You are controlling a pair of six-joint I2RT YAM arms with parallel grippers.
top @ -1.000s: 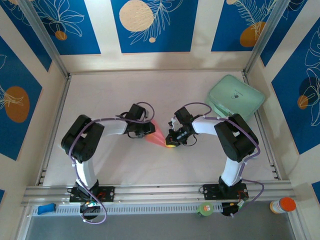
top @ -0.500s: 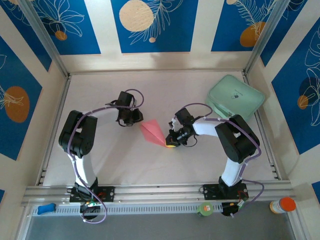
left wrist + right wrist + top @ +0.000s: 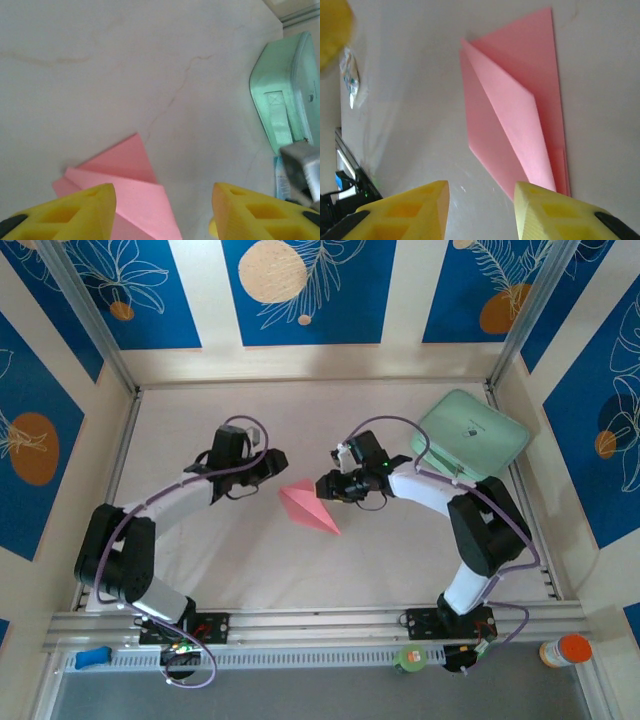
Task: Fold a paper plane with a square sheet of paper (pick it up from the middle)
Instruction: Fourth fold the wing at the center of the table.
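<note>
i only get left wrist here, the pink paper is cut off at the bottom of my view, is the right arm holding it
observer: no, the right gripper is open and empty, just off the paper plane on its far right side.
operator: is the plane whole
observer: yes, a narrow kite shape on the table, sharp tip pointing near right.
operator: where's my gripper from above
observer: the left gripper is open, off the plane's far left side, apart from it.
</note>
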